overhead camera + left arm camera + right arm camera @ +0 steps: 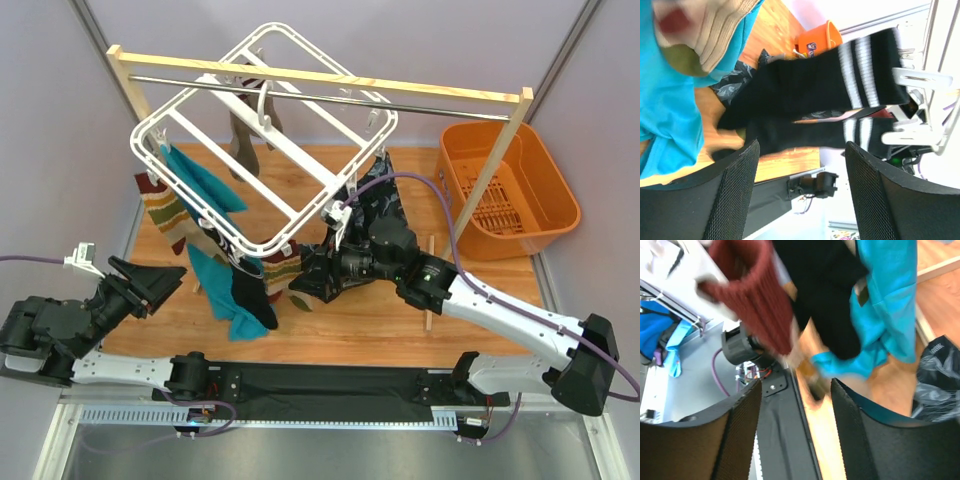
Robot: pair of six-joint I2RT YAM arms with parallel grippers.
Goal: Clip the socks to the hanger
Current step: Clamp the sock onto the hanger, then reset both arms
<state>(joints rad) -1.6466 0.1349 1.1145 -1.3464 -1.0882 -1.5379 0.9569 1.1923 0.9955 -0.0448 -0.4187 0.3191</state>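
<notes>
Overhead, top view: white hanger (265, 140) hooked on the rack's rail (420, 100), tilted, well above the wooden surface (380, 320). Socks hang from its left and near edges: teal sock (205, 185), striped sock (165, 210), black sock (252, 295), with a grey-brown sock (243, 140) under the middle. Left tool (175, 285) stands apart from them. Right tool (315, 270) sits at the near corner, against a dark cloth (375, 215). No loose sock can be made out.

Left wrist view: jaws wide, nothing between. Beyond them, two black socks (805, 90) with white bands, cuffs pinched in white clips (920, 80).

Right wrist view (blurred): jaws apart, grasping nothing. A red cuff (755, 305) and black and teal fabric hang beyond.

Handling, by judgement: socks are light, soft and limp, so they fold and sag. Best taken at the cuff, with the hem offered flat to a clip. The hanger is stiff but swings freely and may need steadying.
</notes>
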